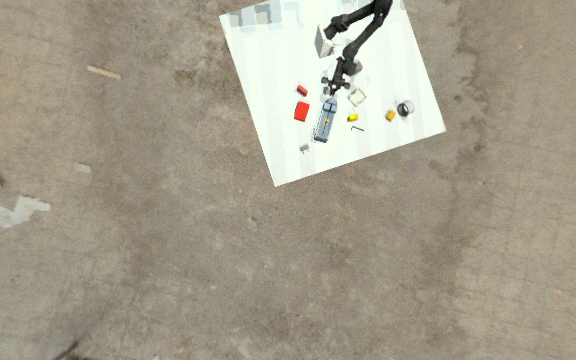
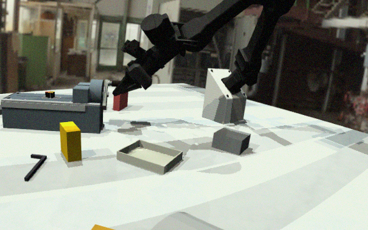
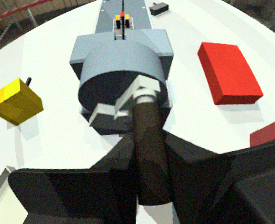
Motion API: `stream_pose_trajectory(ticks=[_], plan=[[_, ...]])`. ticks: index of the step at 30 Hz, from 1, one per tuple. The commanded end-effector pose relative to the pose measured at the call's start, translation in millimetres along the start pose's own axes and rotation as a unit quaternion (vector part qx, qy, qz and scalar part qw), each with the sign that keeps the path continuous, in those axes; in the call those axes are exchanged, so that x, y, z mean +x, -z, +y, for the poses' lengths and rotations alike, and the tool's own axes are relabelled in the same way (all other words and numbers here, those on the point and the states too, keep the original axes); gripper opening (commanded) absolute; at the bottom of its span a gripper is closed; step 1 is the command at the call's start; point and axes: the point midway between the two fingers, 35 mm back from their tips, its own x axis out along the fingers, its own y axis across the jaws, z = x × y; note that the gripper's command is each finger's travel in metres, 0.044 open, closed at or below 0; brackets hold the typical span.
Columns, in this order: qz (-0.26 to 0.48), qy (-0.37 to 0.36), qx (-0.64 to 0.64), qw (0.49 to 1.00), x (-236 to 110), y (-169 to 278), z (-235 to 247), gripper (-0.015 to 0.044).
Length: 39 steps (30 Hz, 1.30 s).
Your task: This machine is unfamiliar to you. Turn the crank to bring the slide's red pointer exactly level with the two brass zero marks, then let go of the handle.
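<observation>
The machine (image 1: 324,125) (image 2: 50,112) (image 3: 124,50) is a long blue-grey box with a round crank wheel (image 2: 98,91) (image 3: 117,72) on its near end. A small dark slide with the red pointer (image 2: 50,94) (image 3: 121,19) (image 1: 326,120) sits on its top rail. The brass marks are too small to make out. My gripper (image 2: 118,89) (image 1: 331,92) (image 3: 144,133) is at the wheel and shut on the dark crank handle (image 3: 149,156), which runs between the fingers in the wrist view.
A yellow block (image 2: 70,140) (image 3: 16,102), a black hex key (image 2: 35,166), a shallow grey tray (image 2: 149,156) and a grey block (image 2: 231,140) lie in front of the machine. Red blocks (image 3: 229,72) (image 2: 120,101) lie beyond it. The arm's white wedge base (image 2: 219,96) stands to the right.
</observation>
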Motion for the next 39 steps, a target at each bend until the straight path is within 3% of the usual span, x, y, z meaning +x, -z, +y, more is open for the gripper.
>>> stream_pose_trajectory(ticks=[1,39], plan=[[0.003,0.01,0.002,1.0,3,3,-8,0.0],[0.003,0.01,0.003,1.0,18,17,-16,0.0]])
